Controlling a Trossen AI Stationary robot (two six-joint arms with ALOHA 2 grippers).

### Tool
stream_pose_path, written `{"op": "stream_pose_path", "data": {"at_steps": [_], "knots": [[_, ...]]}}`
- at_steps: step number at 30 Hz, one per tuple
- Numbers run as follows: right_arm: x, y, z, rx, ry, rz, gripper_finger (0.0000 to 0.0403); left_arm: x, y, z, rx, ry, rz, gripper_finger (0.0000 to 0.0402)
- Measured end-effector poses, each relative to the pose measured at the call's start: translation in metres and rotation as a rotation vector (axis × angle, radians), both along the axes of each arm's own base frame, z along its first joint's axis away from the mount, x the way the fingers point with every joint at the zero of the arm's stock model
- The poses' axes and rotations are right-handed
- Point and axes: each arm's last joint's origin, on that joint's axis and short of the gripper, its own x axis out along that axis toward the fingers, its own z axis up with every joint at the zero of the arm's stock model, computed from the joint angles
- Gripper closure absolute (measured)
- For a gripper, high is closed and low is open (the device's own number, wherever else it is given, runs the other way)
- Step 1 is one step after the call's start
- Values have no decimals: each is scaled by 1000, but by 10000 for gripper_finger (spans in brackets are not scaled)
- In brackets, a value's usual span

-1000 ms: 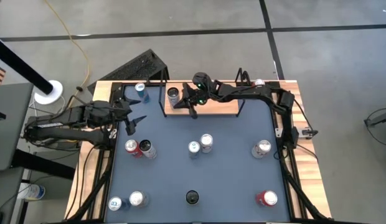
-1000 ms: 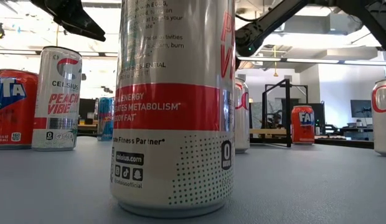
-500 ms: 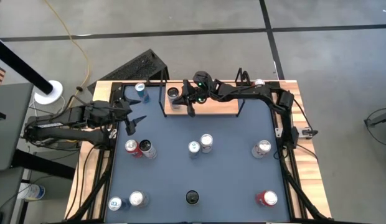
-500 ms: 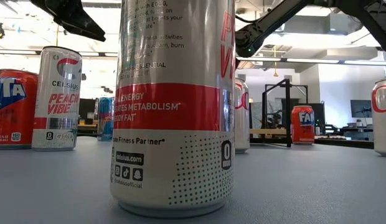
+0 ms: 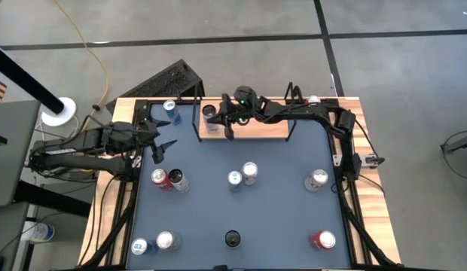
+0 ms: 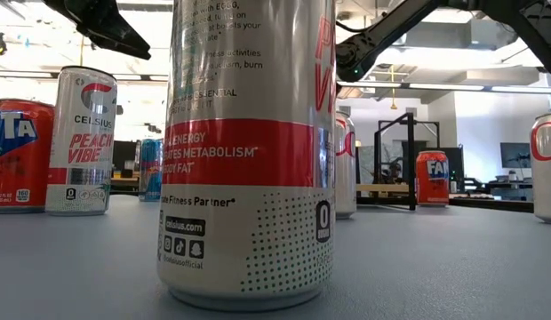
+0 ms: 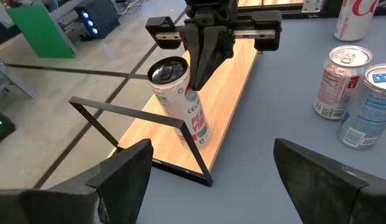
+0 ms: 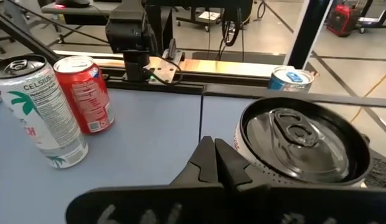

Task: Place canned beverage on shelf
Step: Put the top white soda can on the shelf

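- Dark table (image 5: 279,211) under the overhead camera, loose cans scattered across it, wooden shelf (image 5: 264,129) at top centre of the frame.
- Step in hand, by judgement: placing done or nearly done, with one can (image 5: 210,114) upright on the shelf's left end, just inside the wire upright.
- Right gripper (image 5: 229,124) at that same end of the shelf, fingers pinched together on nothing, tips just beside the can near its rim; contact impossible to settle from these views.
- Left wrist view: can (image 7: 179,99) at centre left of the frame, standing on the board, shut fingers (image 7: 202,53) pointing down alongside its top.
- Right wrist view: can top (image 8: 304,138) filling the lower right, closed fingertips (image 8: 213,163) just left of it.
- Left gripper (image 5: 163,147) at left of the overhead frame, over the table edge, spread wide, empty, well apart from the shelf.
- Next, probably: lift the right gripper clear without tipping the can, then go for another can on the table.
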Motion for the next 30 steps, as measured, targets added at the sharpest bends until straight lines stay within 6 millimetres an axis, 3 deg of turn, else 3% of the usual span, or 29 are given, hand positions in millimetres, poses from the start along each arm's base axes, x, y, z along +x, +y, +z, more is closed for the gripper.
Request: {"op": "stream_pose_path", "data": {"at_steps": [14,30], "knots": [[-1,-9,4,-30,-30,-90,403,0,0,0,-4,-2,2,79],[3,0,4,-26,-29,-139,403,0,0,0,-7,0,3,79]]}}
